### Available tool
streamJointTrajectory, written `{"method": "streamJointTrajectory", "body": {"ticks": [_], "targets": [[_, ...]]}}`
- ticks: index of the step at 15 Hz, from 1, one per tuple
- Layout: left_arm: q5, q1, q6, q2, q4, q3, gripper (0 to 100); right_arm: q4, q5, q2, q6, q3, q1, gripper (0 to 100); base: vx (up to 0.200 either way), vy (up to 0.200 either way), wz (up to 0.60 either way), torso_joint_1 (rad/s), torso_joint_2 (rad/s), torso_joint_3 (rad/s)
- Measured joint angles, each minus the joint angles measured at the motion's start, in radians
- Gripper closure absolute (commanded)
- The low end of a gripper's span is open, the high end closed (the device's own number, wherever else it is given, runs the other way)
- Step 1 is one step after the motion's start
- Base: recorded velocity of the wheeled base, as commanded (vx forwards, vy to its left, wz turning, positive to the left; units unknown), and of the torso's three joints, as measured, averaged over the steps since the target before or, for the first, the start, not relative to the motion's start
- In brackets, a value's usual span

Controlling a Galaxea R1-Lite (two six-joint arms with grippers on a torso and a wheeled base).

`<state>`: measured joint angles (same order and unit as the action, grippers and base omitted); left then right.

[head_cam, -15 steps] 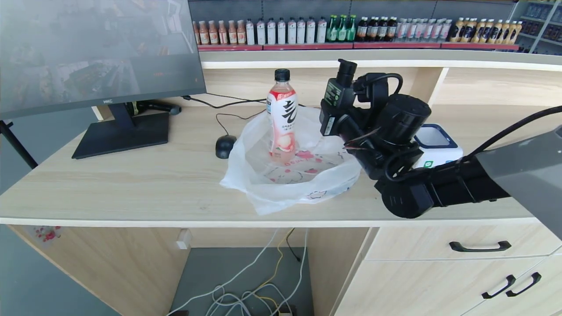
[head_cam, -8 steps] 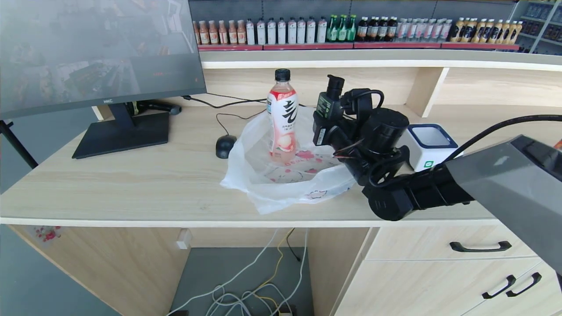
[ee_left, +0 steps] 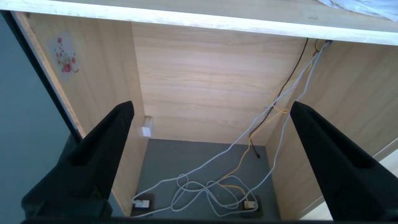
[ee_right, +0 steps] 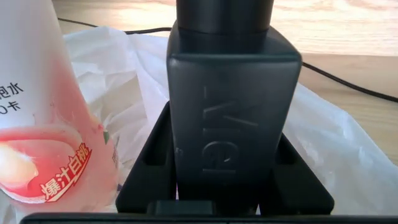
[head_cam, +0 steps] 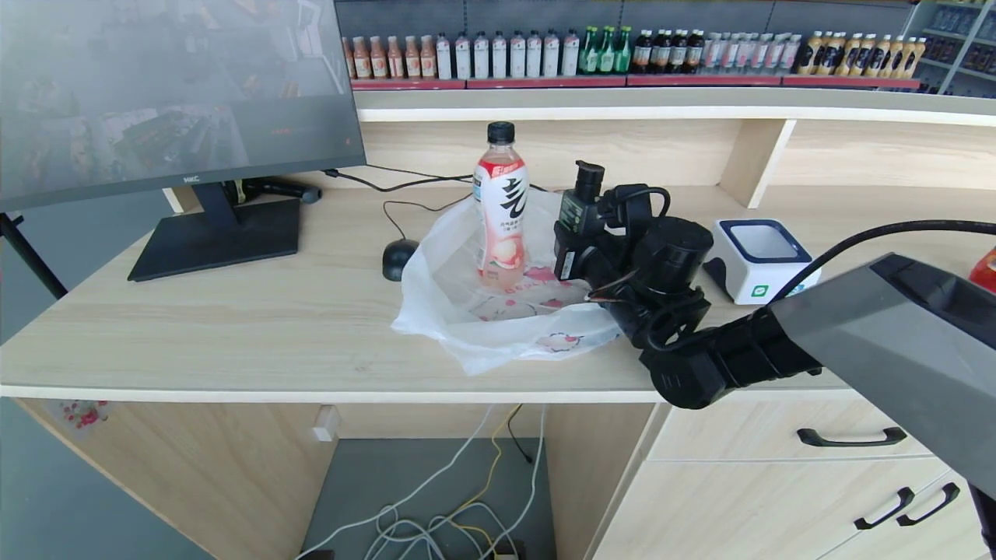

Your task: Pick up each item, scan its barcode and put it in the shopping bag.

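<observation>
A pink drink bottle (head_cam: 501,210) with a black cap stands upright inside the white plastic shopping bag (head_cam: 498,330) on the counter; it is also visible in the right wrist view (ee_right: 43,124). My right gripper (head_cam: 577,243) is shut on a dark rectangular bottle (head_cam: 580,206) with a black cap, held low over the bag's right side, close beside the pink bottle. In the right wrist view the dark bottle (ee_right: 233,118) sits between my right gripper (ee_right: 227,186) fingers, with the bag (ee_right: 336,143) under it. My left gripper (ee_left: 214,162) is open in front of the counter edge, holding nothing.
A white barcode scanner (head_cam: 761,259) stands right of the bag. A black mouse (head_cam: 399,258) and a monitor (head_cam: 171,93) are to the left. A red item (head_cam: 984,270) shows at the right edge. Cables (ee_left: 217,180) lie under the counter.
My right arm has come down and to the left with the dark bottle, from in front of the scanner to low over the bag. The scanner now shows in full.
</observation>
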<state>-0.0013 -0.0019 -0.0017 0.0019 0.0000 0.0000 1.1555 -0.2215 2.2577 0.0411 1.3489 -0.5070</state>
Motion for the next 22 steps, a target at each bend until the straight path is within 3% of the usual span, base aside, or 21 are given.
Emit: {"method": "streamJointTrajectory", "body": {"ticks": [15,16,22], "targets": [[0.000,0.000,-0.001,0.000,0.000,0.000,0,0.014,0.050,0.010,0.000,-0.074,0.013,100,0.000,0.000,0.00,0.000,0.00,0.000],[0.000,0.000,-0.001,0.000,0.000,0.000,0,0.036,0.050,0.011,0.002,-0.079,0.013,0,0.000,0.000,0.00,0.000,0.00,0.000],[0.000,0.000,-0.001,0.000,0.000,0.000,0,0.109,0.051,0.002,0.001,-0.137,0.014,0,0.000,0.000,0.00,0.000,0.00,0.000]]}}
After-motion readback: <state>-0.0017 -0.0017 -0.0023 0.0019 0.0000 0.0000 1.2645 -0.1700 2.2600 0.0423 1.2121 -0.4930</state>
